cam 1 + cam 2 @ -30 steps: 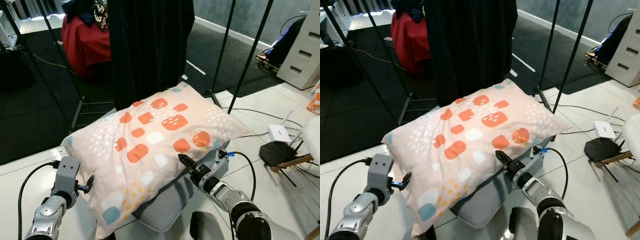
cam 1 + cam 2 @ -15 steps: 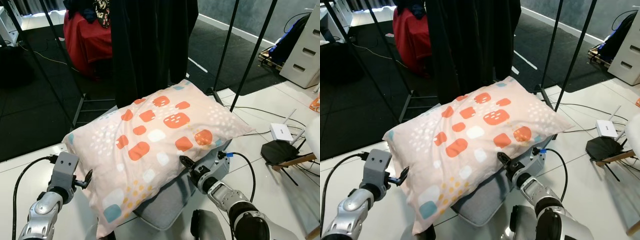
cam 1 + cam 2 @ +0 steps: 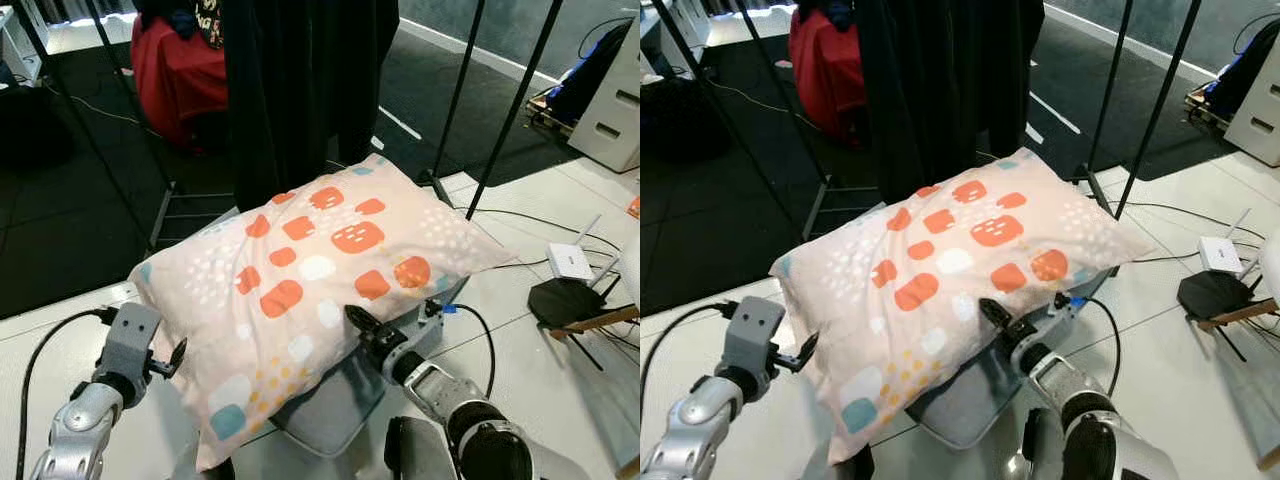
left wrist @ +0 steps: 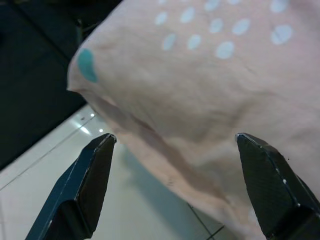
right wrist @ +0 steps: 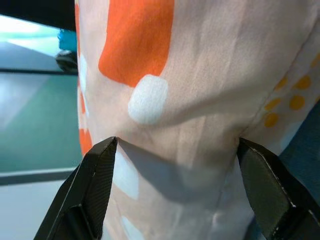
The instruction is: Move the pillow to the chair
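A pale pink pillow (image 3: 310, 270) with orange, white and teal patches lies on a grey padded cushion (image 3: 335, 405), overhanging it toward me. My left gripper (image 3: 178, 353) is open at the middle of the pillow's left edge, its fingertips just short of the fabric; in the left wrist view the pillow's edge (image 4: 200, 100) hangs ahead of the spread fingers (image 4: 87, 187). My right gripper (image 3: 355, 322) is open and pressed against the pillow's near right edge. In the right wrist view the fabric (image 5: 170, 115) bulges between the two fingers (image 5: 92, 195).
A black hanging cloth (image 3: 300, 80) and slanted black poles (image 3: 520, 95) stand just behind the pillow. A red bag (image 3: 175, 75) sits on dark carpet at the back left. A white router (image 3: 570, 262), a black object (image 3: 570, 300) and cables lie on the white floor to the right.
The camera has shifted slightly. My right gripper has slid a little further in against the pillow's near edge. The left gripper holds about the same spot.
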